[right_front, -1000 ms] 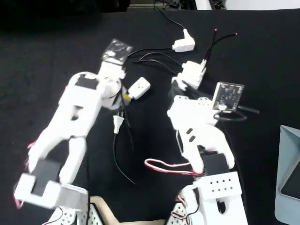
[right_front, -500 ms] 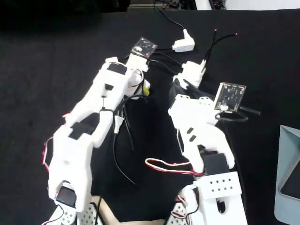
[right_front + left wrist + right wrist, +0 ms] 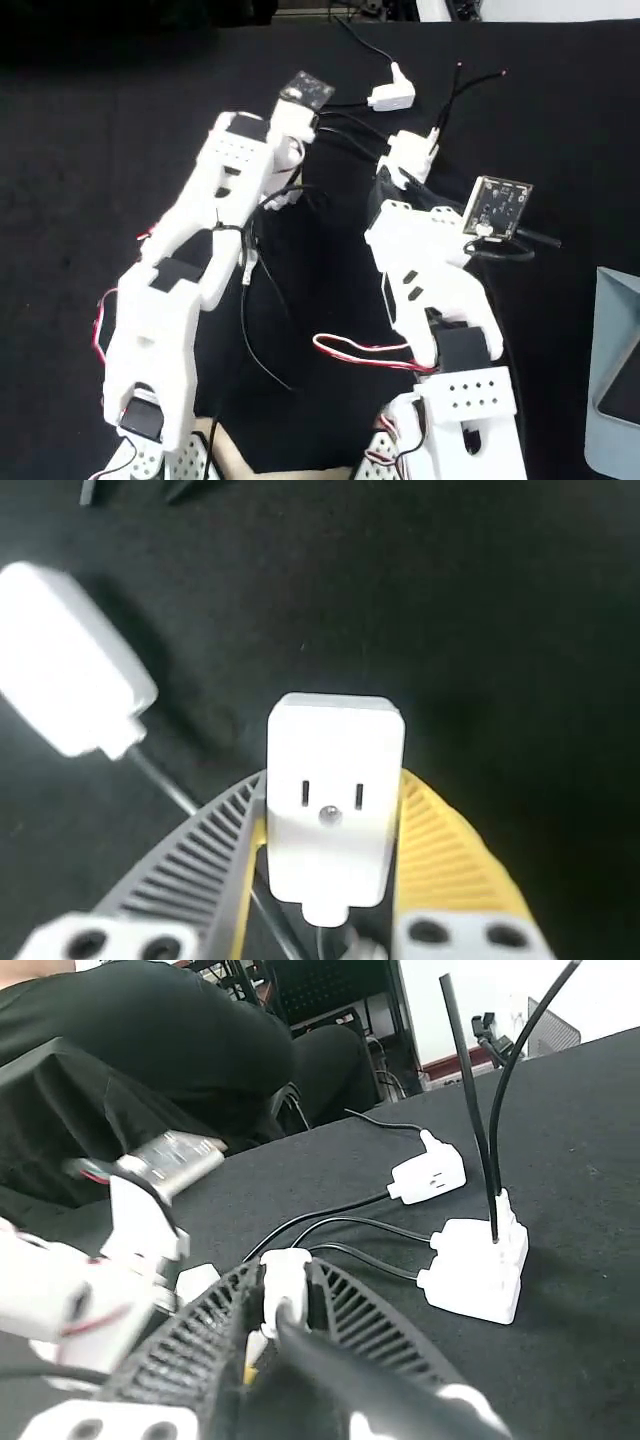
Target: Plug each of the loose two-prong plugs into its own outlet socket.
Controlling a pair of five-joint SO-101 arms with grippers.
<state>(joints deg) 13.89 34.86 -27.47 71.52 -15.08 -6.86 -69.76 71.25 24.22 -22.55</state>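
Black table; left arm outstretched, left claw gripping socket.

A smooth, faintly glossy white plastic socket sits in the left gripper, whose ribbed plastic fingers are matt, one grey and one yellow. Matt black cloth covers the table. The arms are hard white plastic with a dull sheen. The cords have smooth black sheathing. A second white plug looks equally smooth.
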